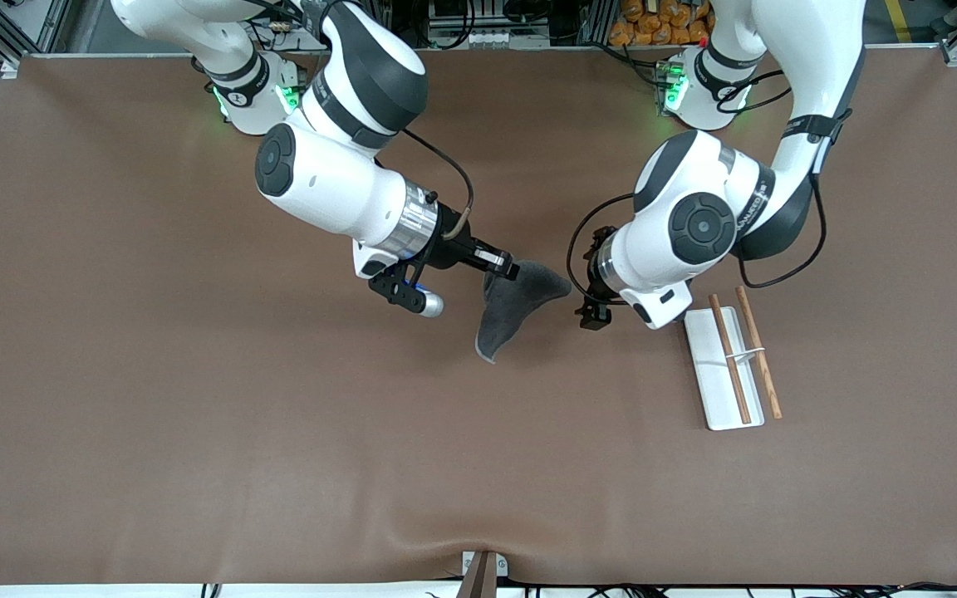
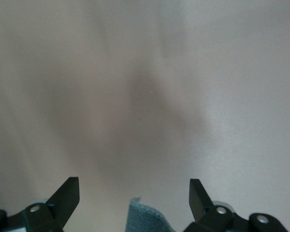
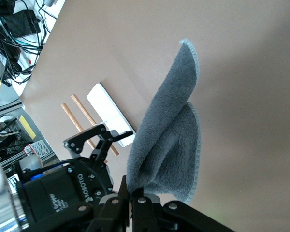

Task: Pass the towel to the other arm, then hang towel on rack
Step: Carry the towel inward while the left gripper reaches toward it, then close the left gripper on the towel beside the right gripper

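The towel (image 1: 520, 303) hangs in the air over the middle of the counter (image 1: 196, 432), pinched at one corner by the right claw (image 1: 505, 267). It looks soft, light and floppy, drooping in folds, so a free edge is probably the best hold. The left claw (image 1: 593, 318), spread wide, hovers just beside it. The rack (image 1: 732, 357) lies toward the left arm's end.

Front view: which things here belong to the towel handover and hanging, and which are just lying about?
Part of the job:
- towel, hanging from the shut right gripper over the table
- left gripper, open beside the towel
- rack, toward the left arm's end

Just lying about:
- Nothing loose; only the brown table
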Motion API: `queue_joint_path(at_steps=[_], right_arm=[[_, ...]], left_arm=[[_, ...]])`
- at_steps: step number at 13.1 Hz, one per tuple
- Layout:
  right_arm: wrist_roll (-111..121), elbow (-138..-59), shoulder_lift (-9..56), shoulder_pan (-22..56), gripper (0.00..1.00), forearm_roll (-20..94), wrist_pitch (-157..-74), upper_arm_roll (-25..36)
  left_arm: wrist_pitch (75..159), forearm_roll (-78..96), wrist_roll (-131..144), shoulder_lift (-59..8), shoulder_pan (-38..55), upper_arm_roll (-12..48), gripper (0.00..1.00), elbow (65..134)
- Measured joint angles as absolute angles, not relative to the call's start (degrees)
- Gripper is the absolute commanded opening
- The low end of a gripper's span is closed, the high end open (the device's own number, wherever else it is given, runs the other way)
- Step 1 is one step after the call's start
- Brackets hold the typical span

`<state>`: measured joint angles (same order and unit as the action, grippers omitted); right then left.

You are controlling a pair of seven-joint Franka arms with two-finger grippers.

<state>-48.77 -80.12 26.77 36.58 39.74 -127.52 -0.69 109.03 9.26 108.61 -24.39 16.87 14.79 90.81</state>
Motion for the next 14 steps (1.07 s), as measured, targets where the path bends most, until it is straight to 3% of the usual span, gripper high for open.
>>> queue_joint_path(at_steps=[4,6,7,8,9,13,14], right_arm=[[-48.77,-80.11,26.86,36.58,0.0,39.74,-127.52,-0.69],[-48.77,-80.1,26.89,36.58,0.0,39.74,-127.54,-0.69],[-48.77,-80.1,26.89,36.58,0.0,39.74,-127.54,-0.69],[-48.77,-80.1,26.9,36.58,0.0,39.74,-127.54,-0.69],[-48.77,-80.09,26.9,36.58,0.0,39.74,-127.55,-0.69],[-48.77,-80.09,26.9,36.58,0.0,39.74,-127.56,-0.69],[-48.77,-80.09,26.9,36.58,0.0,39.74,-127.58,-0.69]], left_arm=[[109.03,14.09,108.98,-24.46,16.82,14.77,0.79,91.23],[109.03,15.65,109.19,-24.59,16.82,14.77,0.65,91.32],[109.03,15.94,109.44,-24.7,16.81,14.77,0.5,91.36],[109.03,16.0,109.68,-24.86,16.82,14.77,0.28,91.37],[109.03,16.02,110.06,-25.02,16.81,14.77,0.16,91.37],[109.08,16.04,110.27,-25.11,16.81,14.77,0.11,91.31],[109.09,16.19,110.27,-25.11,16.79,14.77,0.06,91.18]])
